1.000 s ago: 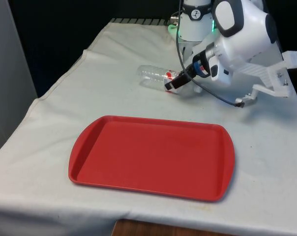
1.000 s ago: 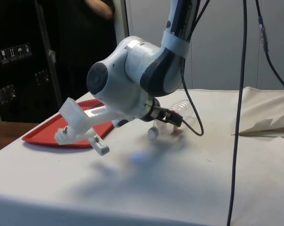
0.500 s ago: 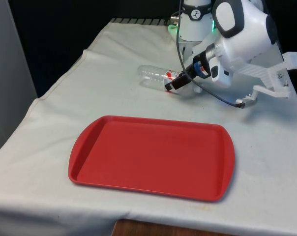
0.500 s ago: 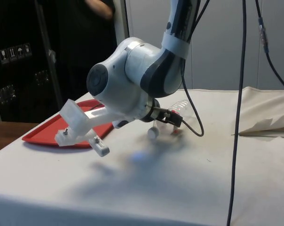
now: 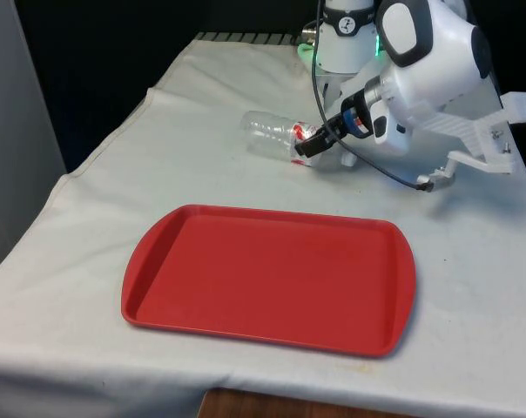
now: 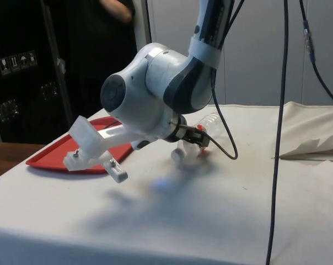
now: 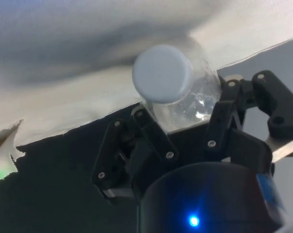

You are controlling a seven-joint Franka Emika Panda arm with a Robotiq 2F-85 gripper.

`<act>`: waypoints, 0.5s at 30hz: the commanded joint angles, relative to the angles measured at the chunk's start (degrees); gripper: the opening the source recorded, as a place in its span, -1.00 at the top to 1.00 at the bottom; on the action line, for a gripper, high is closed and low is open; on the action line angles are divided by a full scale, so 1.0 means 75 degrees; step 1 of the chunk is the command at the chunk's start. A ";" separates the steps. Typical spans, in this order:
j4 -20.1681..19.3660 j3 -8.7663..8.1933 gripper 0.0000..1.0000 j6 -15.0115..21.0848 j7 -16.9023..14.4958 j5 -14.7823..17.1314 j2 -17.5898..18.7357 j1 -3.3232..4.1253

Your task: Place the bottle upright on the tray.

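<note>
A clear plastic bottle (image 5: 267,131) with a red label lies on its side on the white cloth, beyond the far edge of the red tray (image 5: 272,279). My gripper (image 5: 307,145) reaches low along the cloth and is shut on the bottle's neck end. In the side view the bottle (image 6: 210,122) points away from the gripper (image 6: 196,141), with the white cap (image 6: 177,155) just below the fingers. The wrist view has the cap (image 7: 162,74) facing the camera and the black fingers (image 7: 150,130) pressed against both sides of the clear neck.
The tray (image 6: 50,154) lies flat and holds nothing. Black cables (image 6: 279,110) hang down beside the arm. A fold of cloth (image 6: 315,146) rises at the table's far side. A person's arm (image 6: 117,8) shows behind, by the dark cabinets.
The fingers have closed from wide apart onto the bottle's neck. The bottle's far end has shifted and tipped up slightly. The arm has hardly moved.
</note>
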 commanded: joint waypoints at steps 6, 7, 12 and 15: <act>0.0038 0.0023 0.62 -0.0031 0.0000 -0.0015 0.0038 -0.0008; 0.0038 0.0031 0.66 -0.0069 0.0000 -0.0015 0.0031 0.0000; 0.0031 0.0038 0.72 -0.0145 -0.0015 -0.0008 -0.0046 0.0008; 0.0023 0.0038 0.72 -0.0153 -0.0031 0.0008 -0.0099 0.0000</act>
